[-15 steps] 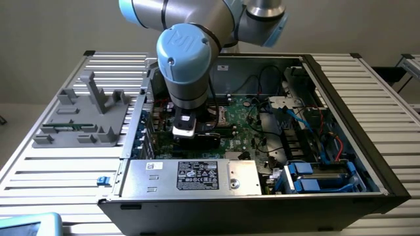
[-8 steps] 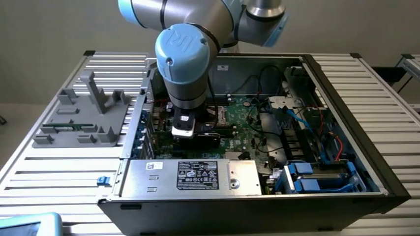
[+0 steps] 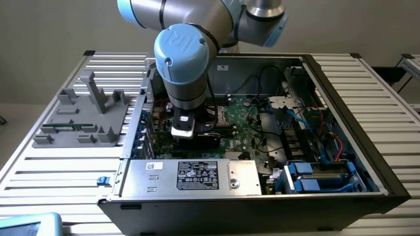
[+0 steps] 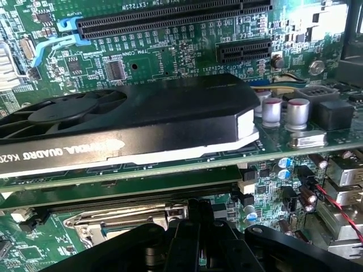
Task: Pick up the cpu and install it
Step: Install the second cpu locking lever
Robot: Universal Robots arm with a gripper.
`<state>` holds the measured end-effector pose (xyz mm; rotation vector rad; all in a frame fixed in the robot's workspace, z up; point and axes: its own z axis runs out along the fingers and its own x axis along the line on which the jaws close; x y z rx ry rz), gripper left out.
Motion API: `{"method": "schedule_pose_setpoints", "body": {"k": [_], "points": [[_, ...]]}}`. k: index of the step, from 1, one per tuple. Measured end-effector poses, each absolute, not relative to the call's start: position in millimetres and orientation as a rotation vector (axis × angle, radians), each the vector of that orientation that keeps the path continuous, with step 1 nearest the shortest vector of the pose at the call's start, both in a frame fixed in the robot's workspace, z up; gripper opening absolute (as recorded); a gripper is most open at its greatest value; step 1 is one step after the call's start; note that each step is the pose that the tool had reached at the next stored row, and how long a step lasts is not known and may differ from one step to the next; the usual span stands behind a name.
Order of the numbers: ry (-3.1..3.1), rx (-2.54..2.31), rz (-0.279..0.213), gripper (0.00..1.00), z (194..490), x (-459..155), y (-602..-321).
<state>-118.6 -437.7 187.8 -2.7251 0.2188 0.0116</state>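
The gripper (image 4: 190, 238) is lowered clenched over the socket (image 4: 122, 218) — the cpu cannot be made out, so seating is judged underway.

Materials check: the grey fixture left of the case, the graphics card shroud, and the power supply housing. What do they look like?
Grey fixture: likely moulded or printed plastic; uniform matte grey, blocky shapes.
Graphics card shroud: looks like black plastic, satin sheen, soft reflections.
Power supply housing: bare sheet metal, dull silver, folded edges, stuck-on label.
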Motion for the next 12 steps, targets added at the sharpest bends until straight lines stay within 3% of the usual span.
{"method": "schedule_pose_setpoints", "body": {"k": [12], "points": [[0.217, -2.725, 0.008, 0.12, 232.8, -114.7, -438.7]]}}
